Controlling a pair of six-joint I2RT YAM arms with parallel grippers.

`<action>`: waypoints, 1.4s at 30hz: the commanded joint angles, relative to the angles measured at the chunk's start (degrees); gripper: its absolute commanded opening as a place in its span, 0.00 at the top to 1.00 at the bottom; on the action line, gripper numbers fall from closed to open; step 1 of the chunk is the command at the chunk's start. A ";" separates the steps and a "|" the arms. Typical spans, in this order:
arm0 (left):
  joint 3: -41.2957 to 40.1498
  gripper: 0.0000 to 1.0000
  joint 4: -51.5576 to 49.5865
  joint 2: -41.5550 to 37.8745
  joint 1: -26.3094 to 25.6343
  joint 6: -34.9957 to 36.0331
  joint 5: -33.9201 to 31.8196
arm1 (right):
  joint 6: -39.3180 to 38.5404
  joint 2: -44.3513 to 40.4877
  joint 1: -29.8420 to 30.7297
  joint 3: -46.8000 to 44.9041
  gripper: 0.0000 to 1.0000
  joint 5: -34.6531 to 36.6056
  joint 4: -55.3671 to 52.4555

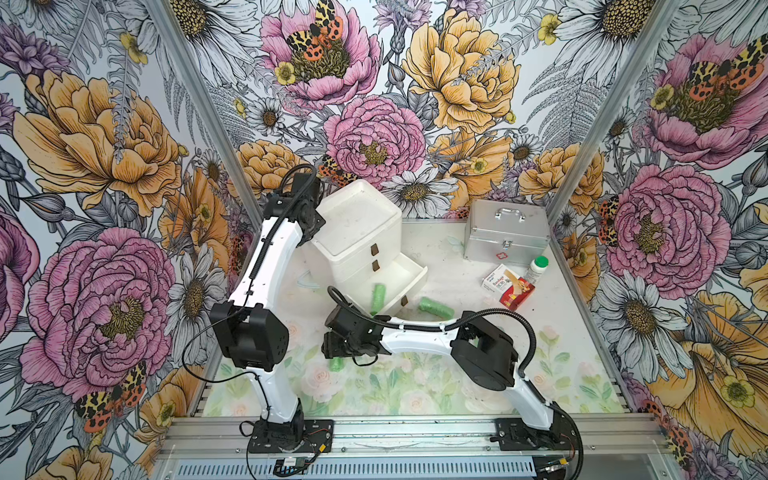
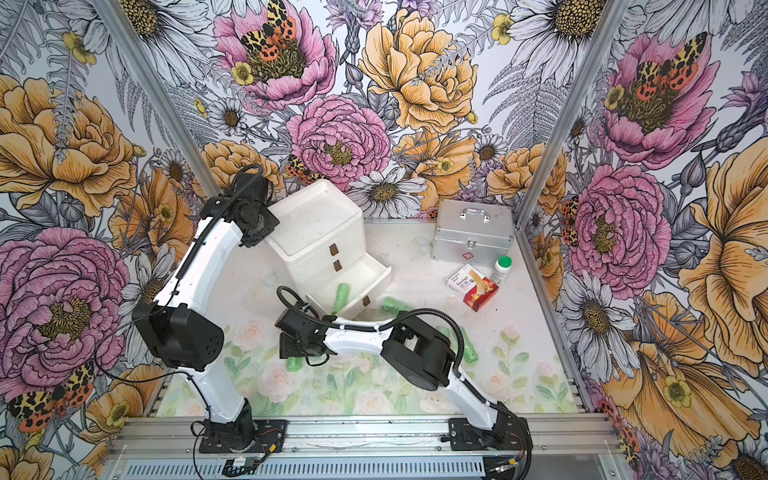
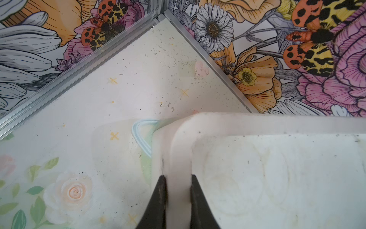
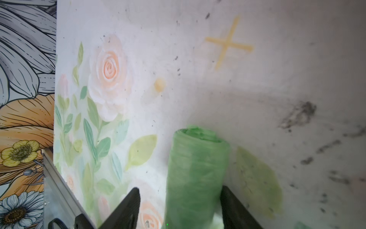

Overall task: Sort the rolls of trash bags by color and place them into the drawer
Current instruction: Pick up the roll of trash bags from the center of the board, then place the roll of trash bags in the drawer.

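Note:
The white drawer chest [image 1: 357, 224] stands at the back, and its bottom drawer [image 1: 409, 276] is pulled out with a green roll [image 1: 378, 297] lying in it. My left gripper [image 3: 177, 177] is shut on the raised rim [image 3: 180, 150] at the chest's top corner. A second green roll [image 1: 434, 307] lies on the table just beside the open drawer. My right gripper [image 4: 179, 188] is open low over the mat, straddling a third green roll [image 4: 196, 168]. One finger touches that roll and the other stands apart from it. More green rolls [image 2: 469, 347] show behind the right elbow.
A silver metal case [image 1: 505, 232] stands at the back right. In front of it are a white green-capped bottle [image 1: 536, 270] and a red-and-white bandage box [image 1: 509, 286]. The enclosure walls and metal frame rails close in the table on three sides.

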 commanded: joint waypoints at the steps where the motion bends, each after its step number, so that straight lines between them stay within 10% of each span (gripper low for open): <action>1: -4.07 1.00 -7.40 2.74 -0.44 -2.87 10.98 | 1.11 1.71 0.32 0.32 0.36 -1.27 -1.52; 14: -4.36 1.00 -7.07 2.81 -0.77 -3.15 11.31 | 0.90 0.89 0.45 -0.44 0.94 -1.17 -1.54; 27: -5.06 1.00 -6.81 1.76 -0.08 -3.07 11.46 | -1.11 -22.77 -11.91 -8.54 0.96 -1.40 -1.50; 42: -7.21 1.00 -6.23 0.59 0.97 -2.73 12.08 | 1.07 -21.39 -22.73 -8.05 0.96 -4.17 -1.34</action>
